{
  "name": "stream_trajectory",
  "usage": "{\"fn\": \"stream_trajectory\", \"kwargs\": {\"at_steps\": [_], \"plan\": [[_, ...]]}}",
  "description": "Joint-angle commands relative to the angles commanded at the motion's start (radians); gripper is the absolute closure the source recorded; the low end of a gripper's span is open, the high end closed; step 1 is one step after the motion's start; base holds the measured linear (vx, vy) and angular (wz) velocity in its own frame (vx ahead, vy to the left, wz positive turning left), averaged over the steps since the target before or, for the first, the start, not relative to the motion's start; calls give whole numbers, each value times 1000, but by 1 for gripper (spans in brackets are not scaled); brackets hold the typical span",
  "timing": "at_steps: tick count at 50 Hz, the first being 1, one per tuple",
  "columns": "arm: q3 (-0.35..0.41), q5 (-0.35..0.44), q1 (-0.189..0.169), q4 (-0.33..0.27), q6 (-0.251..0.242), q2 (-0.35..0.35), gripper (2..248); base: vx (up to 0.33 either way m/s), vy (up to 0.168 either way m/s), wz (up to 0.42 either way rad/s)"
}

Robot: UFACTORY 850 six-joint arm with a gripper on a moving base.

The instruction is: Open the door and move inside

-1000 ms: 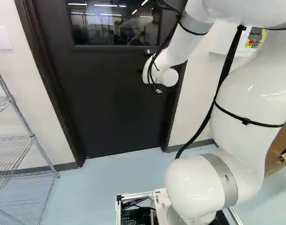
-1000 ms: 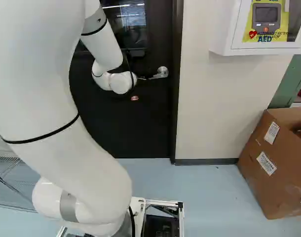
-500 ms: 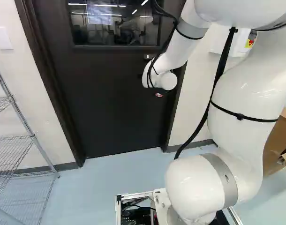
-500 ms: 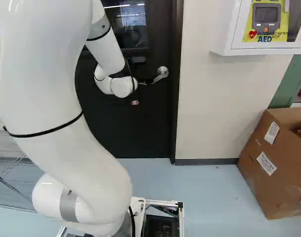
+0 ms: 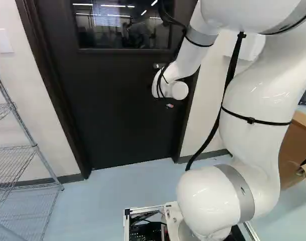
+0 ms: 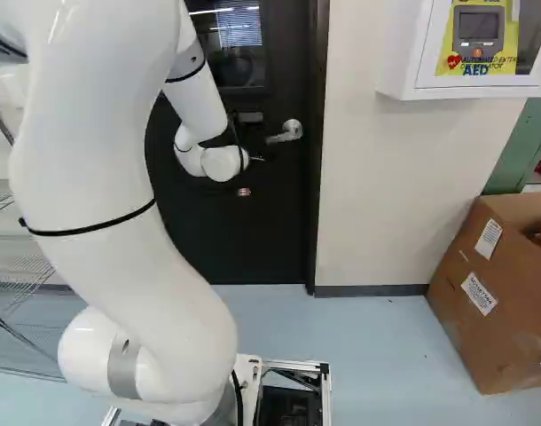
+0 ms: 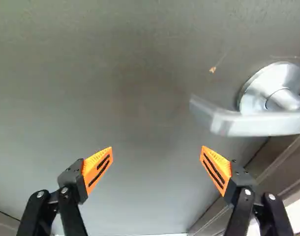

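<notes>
Gripper: black, two-fingered with orange pads point(image 7: 97, 167), spread wide, nothing between them.
Handle: silver metal lever point(image 7: 268, 124) on a round plate point(image 7: 273, 86), ahead of the gripper and off to one side, its free end reaching toward the gap; apart from the fingers.
Hold: the outer half of the bar, away from the pivot, for best leverage; it looks smooth, so pads could slip.
Feel: rigid, likely sprung, turning stiffly.
Door: dark, flat, windowed panel point(image 5: 118, 110), closed; probably heavy, wanting steady base motion once unlatched.
Alongside: pale wall point(image 6: 386, 195); brown cardboard box point(image 6: 483, 311) farther off.
</notes>
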Motion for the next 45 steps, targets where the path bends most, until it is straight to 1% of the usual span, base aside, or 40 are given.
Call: {"fn": "stream_trajectory", "kwargs": {"at_steps": [12,21,28,45], "plan": [[0,0,0,0,0,-22,3,0,0,0],[8,0,0,0,0,-18,3,0,0,0],[39,0,-3,0,0,18,3,0,0,0],[125,0,-16,0,0,135,3,0,0,0]]}}
